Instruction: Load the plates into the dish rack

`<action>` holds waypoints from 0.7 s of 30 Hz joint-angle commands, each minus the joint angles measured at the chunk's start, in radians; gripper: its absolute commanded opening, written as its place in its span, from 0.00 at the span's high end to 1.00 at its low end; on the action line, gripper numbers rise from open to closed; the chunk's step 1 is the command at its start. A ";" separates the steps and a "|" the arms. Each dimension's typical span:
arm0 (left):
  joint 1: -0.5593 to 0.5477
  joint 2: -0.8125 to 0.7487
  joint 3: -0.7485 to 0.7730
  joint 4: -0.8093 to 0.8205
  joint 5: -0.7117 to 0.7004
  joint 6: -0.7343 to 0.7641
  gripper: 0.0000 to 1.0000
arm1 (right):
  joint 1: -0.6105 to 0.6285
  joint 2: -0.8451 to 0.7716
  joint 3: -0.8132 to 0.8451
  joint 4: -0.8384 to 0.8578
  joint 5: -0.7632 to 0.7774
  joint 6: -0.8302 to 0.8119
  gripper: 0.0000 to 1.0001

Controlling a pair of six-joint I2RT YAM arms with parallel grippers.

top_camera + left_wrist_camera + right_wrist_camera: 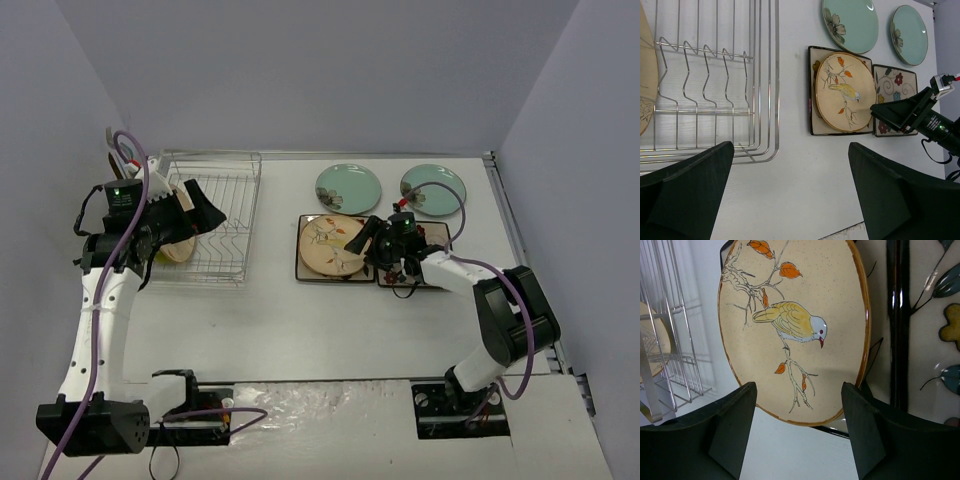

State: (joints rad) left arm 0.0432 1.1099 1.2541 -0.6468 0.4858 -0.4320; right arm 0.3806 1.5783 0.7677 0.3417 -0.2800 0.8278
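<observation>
Above the dish rack (pixel 776 75), your left gripper (pixel 790 150) hangs with jaws spread wide, nothing between them. One cream plate (pixel 646 90) sits in the rack beneath.

Your right gripper (pixel 800 387): jaws apart, straddling the near rim of the cream bird plate (pixel 790 315), no grip seen. That plate lies on a square plate (pixel 811 90). Second square plate (pixel 895 85) is just beside. Two teal plates (pixel 852 22) lie beyond, on the table (pixel 790 190).
</observation>
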 commanded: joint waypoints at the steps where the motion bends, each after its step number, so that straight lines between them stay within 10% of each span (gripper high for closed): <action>1: -0.005 -0.035 0.031 0.045 0.021 -0.005 0.03 | 0.003 -0.080 -0.029 0.000 0.087 0.013 0.34; 21: -0.017 -0.025 0.071 -0.024 -0.035 0.007 0.03 | 0.012 -0.058 -0.045 0.046 0.076 0.053 0.38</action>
State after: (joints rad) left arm 0.0379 1.1004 1.2732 -0.7063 0.4442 -0.4210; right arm 0.3817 1.4881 0.7196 0.2883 -0.1906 0.8490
